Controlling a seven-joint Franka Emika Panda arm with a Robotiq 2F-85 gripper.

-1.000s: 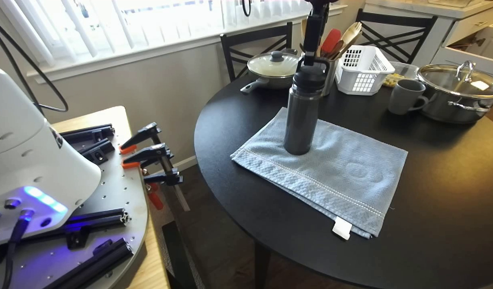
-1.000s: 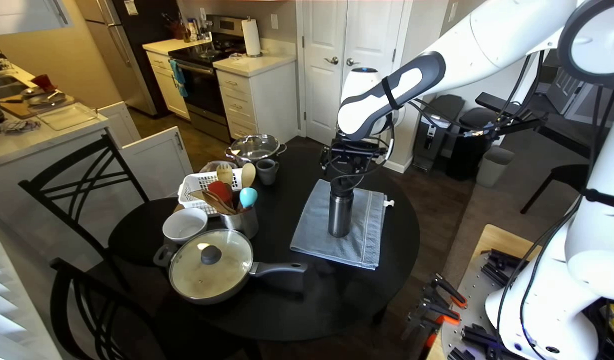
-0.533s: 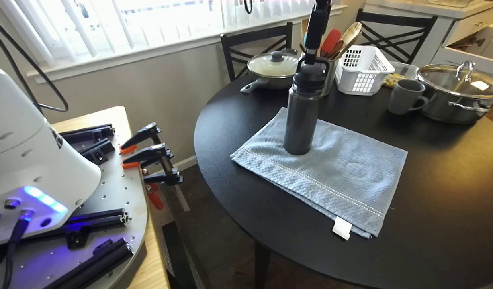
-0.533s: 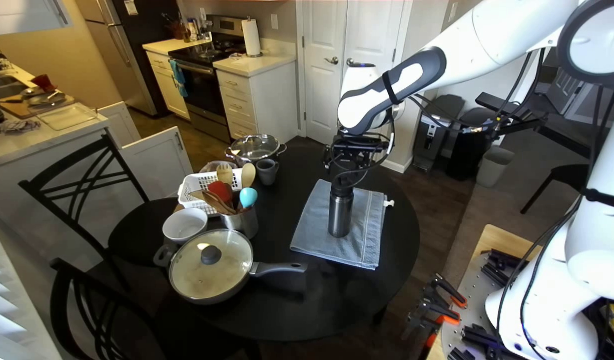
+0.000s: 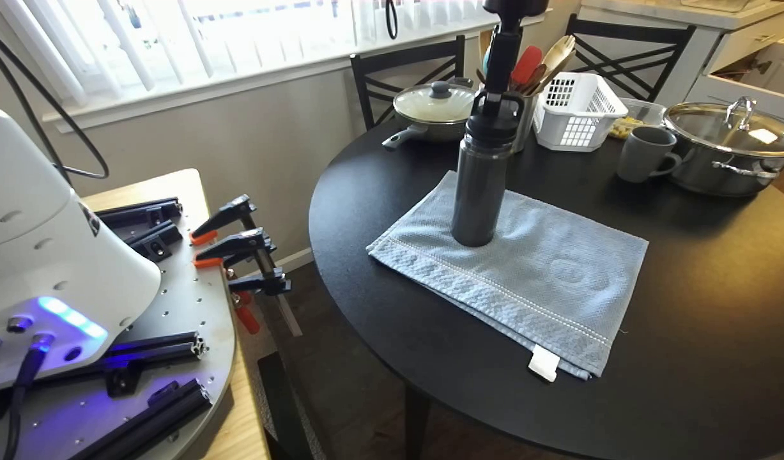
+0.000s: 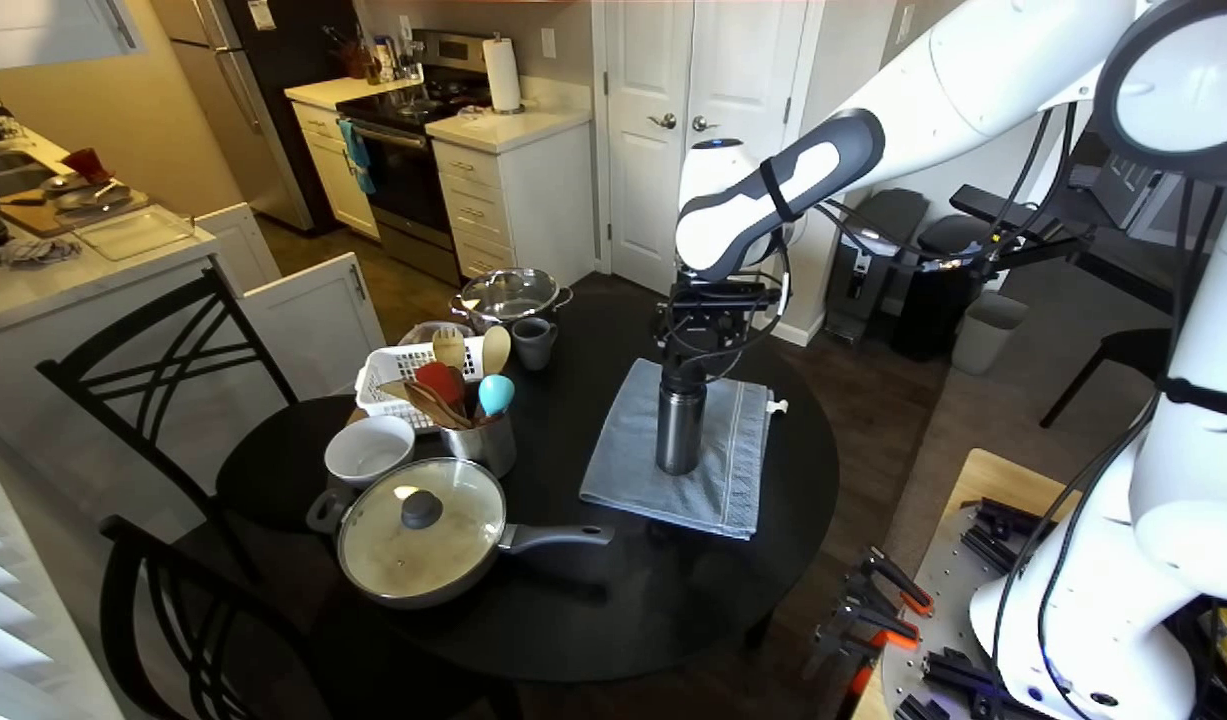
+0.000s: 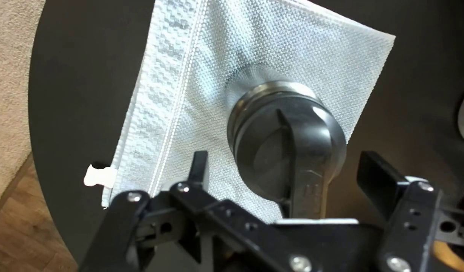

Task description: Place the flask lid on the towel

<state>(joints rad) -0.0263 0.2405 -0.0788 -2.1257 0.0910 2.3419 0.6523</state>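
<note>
We should centre the gripper (image 7: 286, 172) (spread wide, holding nothing) around the flask lid (image 7: 298, 149) before squeezing and twisting gently.

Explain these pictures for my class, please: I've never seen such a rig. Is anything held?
The machine is a white robot arm ending in a black two-fingered tool. Two views look in from outside; the wrist view looks down past the fingers. On the black table, a grey-blue towel lies under an upright flask, its black lid on. Nearby stand a lidded pan and a white basket. Nothing is held: the fingers stand apart, with gaps either side of the lid.
</note>
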